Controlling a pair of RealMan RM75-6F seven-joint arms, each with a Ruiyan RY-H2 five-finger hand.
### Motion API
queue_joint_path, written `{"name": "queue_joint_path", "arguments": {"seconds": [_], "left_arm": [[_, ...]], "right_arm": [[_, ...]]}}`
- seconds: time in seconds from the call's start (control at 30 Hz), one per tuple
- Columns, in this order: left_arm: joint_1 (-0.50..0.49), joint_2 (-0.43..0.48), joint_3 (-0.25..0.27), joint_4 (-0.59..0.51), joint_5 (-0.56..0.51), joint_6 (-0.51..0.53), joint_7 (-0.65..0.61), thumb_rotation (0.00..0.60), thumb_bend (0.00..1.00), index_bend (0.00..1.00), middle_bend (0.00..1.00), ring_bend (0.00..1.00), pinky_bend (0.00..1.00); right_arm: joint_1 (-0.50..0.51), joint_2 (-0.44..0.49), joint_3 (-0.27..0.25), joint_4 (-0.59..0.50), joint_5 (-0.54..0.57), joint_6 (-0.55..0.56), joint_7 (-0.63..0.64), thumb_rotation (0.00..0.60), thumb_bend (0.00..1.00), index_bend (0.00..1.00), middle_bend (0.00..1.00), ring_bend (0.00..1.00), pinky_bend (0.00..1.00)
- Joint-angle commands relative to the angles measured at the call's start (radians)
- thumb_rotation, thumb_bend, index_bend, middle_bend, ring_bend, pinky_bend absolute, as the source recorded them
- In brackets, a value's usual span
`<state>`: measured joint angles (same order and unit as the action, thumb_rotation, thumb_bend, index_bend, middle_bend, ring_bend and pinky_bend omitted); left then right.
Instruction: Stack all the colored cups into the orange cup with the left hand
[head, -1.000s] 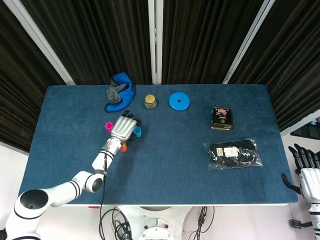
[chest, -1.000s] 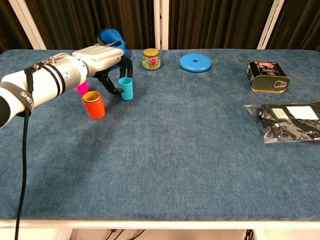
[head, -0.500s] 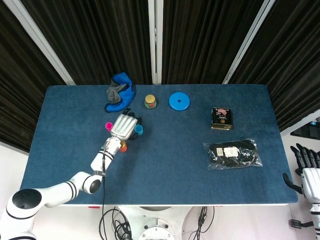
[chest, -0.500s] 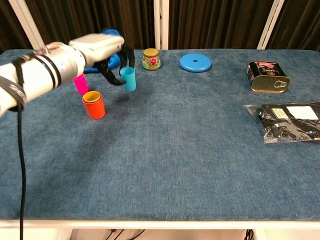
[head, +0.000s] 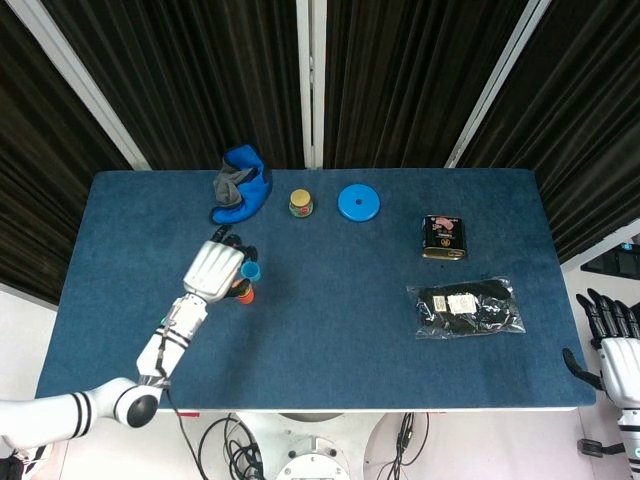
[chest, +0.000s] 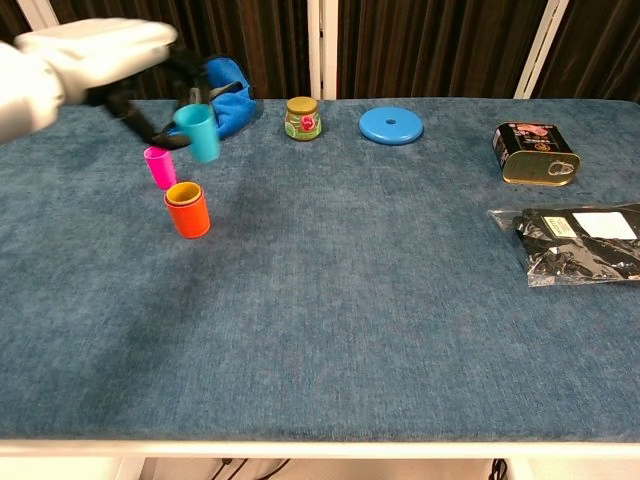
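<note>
The teal cup (chest: 199, 131) is held aloft by the left robot hand (chest: 95, 62); orange cup (chest: 187, 208) holding a yellow cup, pink cup (chest: 159, 166) unstacked.

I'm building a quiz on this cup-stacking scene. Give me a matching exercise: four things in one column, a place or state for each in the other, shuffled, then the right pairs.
Things:
1. teal cup
2. orange cup
3. pink cup
4. tin

Places or states:
A. standing on the table with a yellow cup inside it
B. held off the table by the left hand
C. lying on the right side of the table
D. standing alone on the table just behind the orange cup

Pairs: 1-B, 2-A, 3-D, 4-C
</note>
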<state>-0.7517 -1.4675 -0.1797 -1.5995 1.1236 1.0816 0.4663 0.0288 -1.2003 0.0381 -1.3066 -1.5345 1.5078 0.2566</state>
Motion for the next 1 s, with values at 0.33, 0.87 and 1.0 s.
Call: {"name": "queue_joint_path", "arguments": {"seconds": [0.33, 0.87, 1.0], "left_arm": [[0.066, -0.004, 0.047, 0.019, 0.003, 0.029, -0.051, 0.600, 0.34, 0.51, 0.54, 0.27, 0.15], [0.070, -0.070, 0.048, 0.103, 0.027, 0.004, -0.095, 0.600, 0.34, 0.51, 0.54, 0.27, 0.15], [0.071, -0.080, 0.043, 0.114, 0.035, 0.004, -0.105, 0.600, 0.34, 0.50, 0.52, 0.27, 0.15]], "right_arm": [[0.001, 0.007, 0.000, -0.019, -0.003, 0.006, -0.020, 0.600, 0.29, 0.00, 0.00, 0.00, 0.00], [0.000, 0.014, 0.004, -0.034, 0.002, 0.008, -0.026, 0.600, 0.29, 0.00, 0.00, 0.00, 0.00], [0.001, 0.013, 0.004, -0.033, 0.002, 0.007, -0.025, 0.600, 0.29, 0.00, 0.00, 0.00, 0.00]]}}
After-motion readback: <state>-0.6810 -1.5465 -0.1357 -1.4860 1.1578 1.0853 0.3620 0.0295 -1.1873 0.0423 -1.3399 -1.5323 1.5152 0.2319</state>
